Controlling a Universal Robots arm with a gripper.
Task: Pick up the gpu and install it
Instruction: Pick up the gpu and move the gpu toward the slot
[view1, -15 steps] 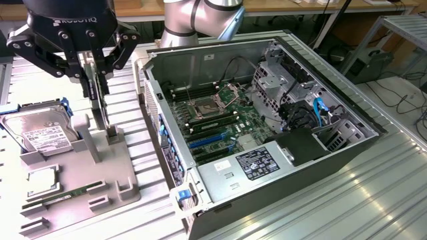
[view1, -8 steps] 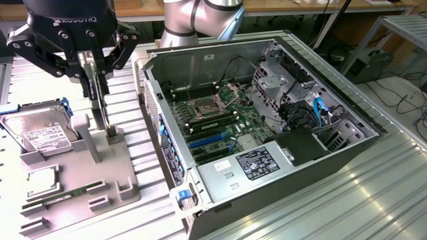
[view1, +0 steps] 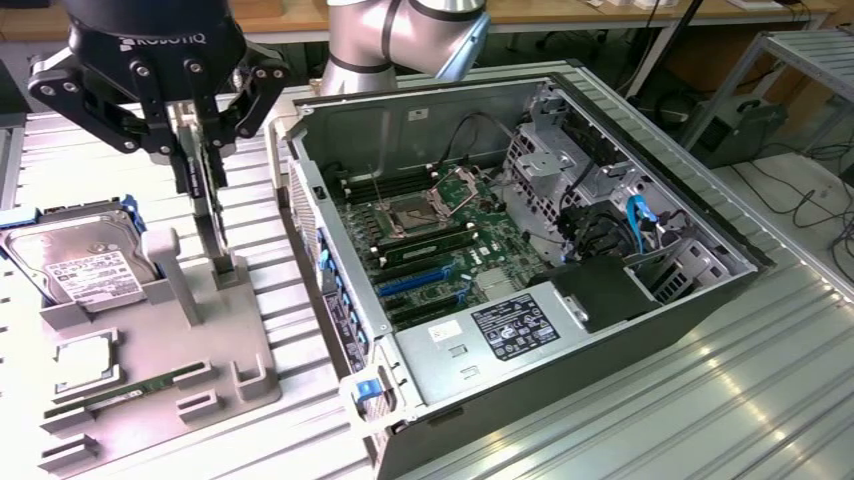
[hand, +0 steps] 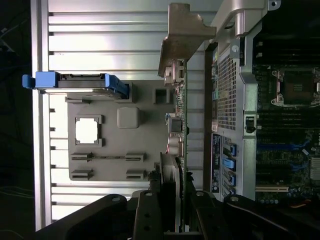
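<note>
Jaws clamping upright gpu (view1: 211, 215), bracket (hand: 185, 35) near case (hand: 227, 95)

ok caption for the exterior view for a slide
UR arm's end effector clamped on the gpu, upright at the grey parts holder, beside the open pc case

The only word that can be read is the brand ROBOTIQ, in pale letters on the black body of the tool (view1: 200, 148), which stands just off the computer case (view1: 707, 290) on the exterior view's left. The white label (view1: 83, 272) on the hard drive (view1: 54, 245), farther from the case on that side, has print too fine to read. The same goes for the black-and-white sticker (view1: 513, 325) on the power supply (view1: 454, 368) inside the case.
</note>
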